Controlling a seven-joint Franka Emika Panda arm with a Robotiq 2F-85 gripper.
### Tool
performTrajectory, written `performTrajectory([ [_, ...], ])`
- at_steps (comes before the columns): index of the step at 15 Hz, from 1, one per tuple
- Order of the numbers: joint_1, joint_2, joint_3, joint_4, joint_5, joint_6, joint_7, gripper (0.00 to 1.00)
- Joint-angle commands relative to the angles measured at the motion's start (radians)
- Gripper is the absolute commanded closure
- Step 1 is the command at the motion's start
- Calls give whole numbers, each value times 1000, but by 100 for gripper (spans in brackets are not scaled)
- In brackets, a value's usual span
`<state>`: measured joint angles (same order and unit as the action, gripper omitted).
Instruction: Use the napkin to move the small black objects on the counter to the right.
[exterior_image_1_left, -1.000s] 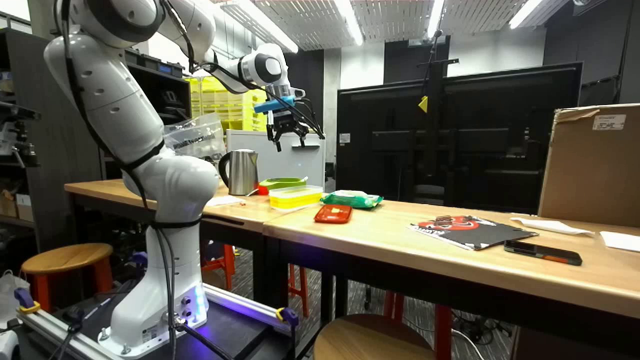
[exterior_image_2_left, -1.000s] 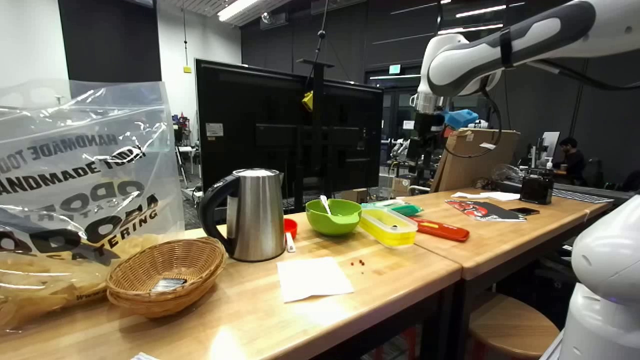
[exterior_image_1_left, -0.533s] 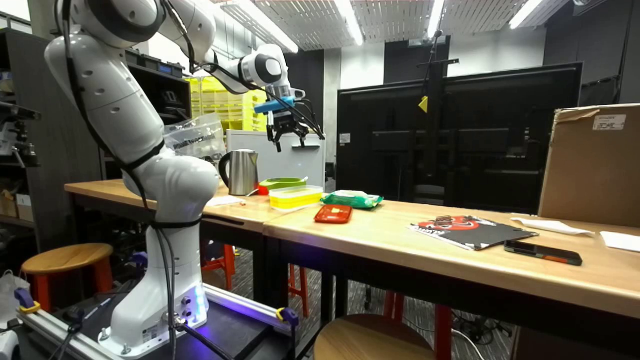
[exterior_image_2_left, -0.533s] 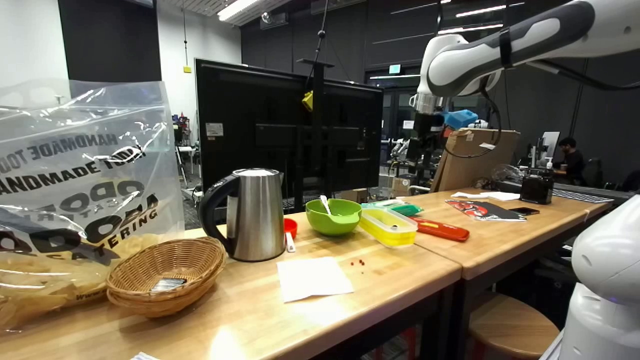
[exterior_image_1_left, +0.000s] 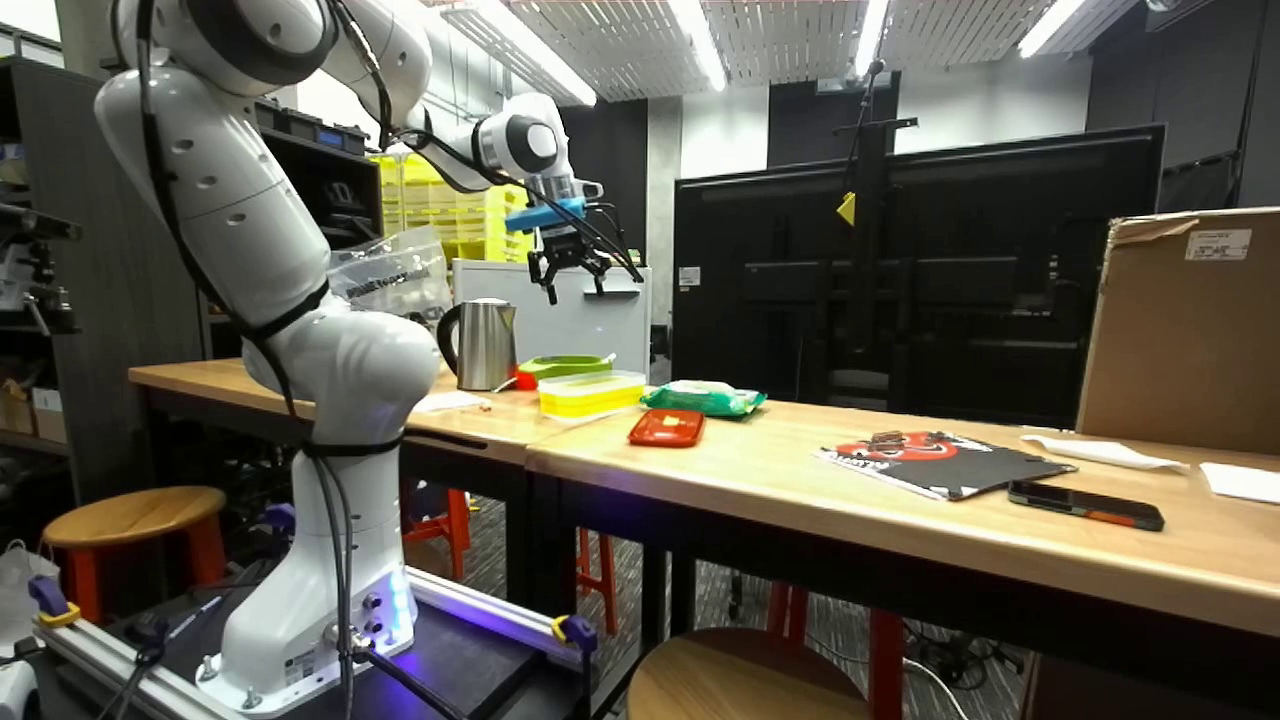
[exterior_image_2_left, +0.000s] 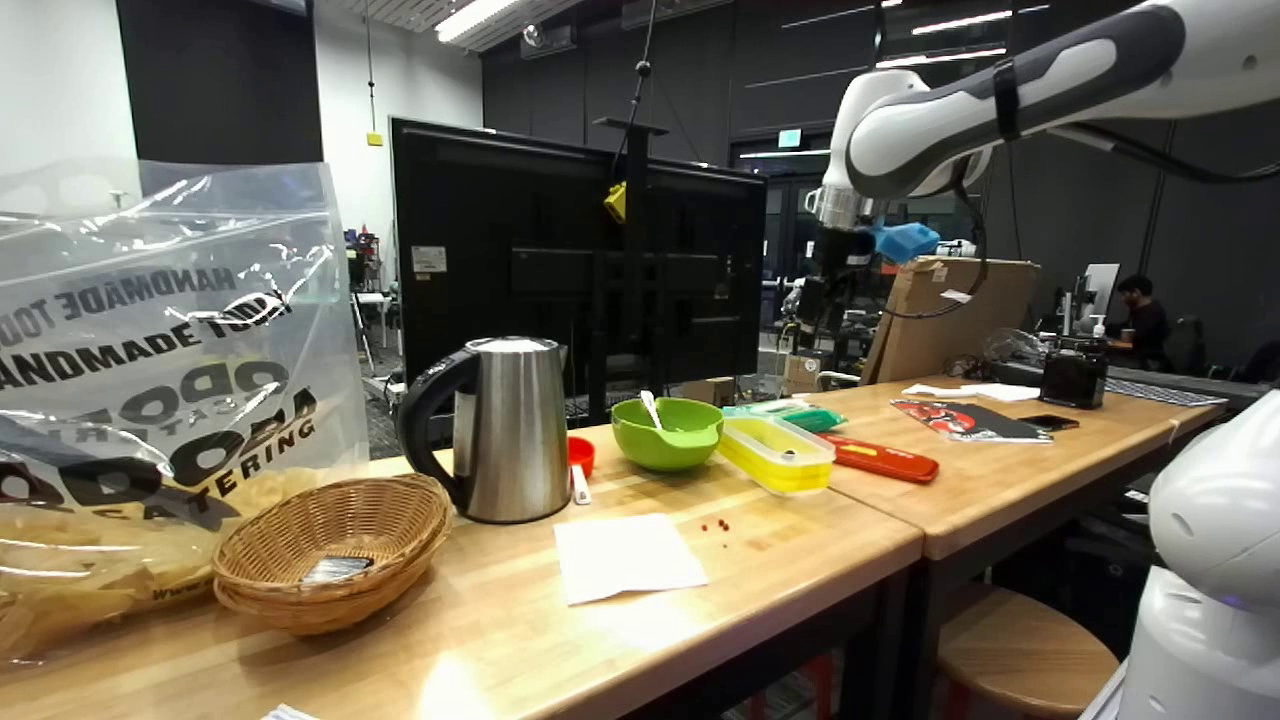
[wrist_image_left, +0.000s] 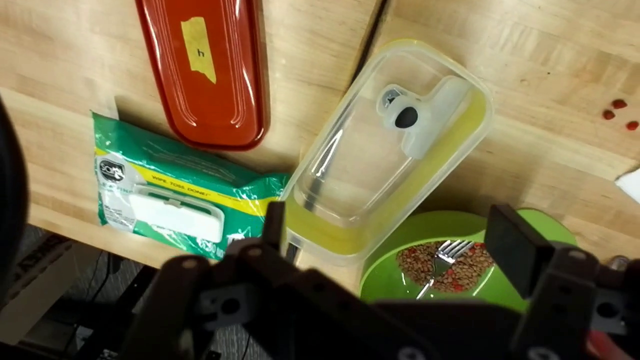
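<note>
A long light-wood bench (exterior_image_1_left: 760, 450) in two abutting sections stands before a large black panel (exterior_image_1_left: 720, 320). The gripper (wrist_image_left: 392, 227) hangs well above it, its fingers (wrist_image_left: 512, 250) spread wide. In the wrist view a clear container (wrist_image_left: 327, 230) with yellow lower walls lies where the sections meet, a pale piece (wrist_image_left: 435, 125) inside it. Just beside it are a green bowl (wrist_image_left: 440, 222) holding brown grains (wrist_image_left: 417, 260) and a fork (wrist_image_left: 441, 265), and, on another side, a wipes packet (wrist_image_left: 187, 192) with a flat red piece (wrist_image_left: 212, 107) near it. Past the container, away from the red piece, lie three small dark red bits (wrist_image_left: 619, 103). The napkin (exterior_image_2_left: 628, 558), white and flat on the bench, is just beside them. Farther along that section, in an exterior view, stand a red cup (exterior_image_2_left: 582, 452), a steel kettle (exterior_image_2_left: 515, 430), a wicker basket (exterior_image_2_left: 300, 605) and a clear printed bag (exterior_image_2_left: 170, 340). On the other section lie a black-and-red magazine (exterior_image_1_left: 975, 468) and a phone (exterior_image_1_left: 1085, 506).
</note>
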<state>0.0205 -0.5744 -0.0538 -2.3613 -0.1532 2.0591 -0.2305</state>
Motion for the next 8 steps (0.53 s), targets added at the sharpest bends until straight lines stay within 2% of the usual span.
performTrajectory([
  [1,37,36,24,3,56,71,30,0],
  [8,111,196,172,67,193,176,262,0],
])
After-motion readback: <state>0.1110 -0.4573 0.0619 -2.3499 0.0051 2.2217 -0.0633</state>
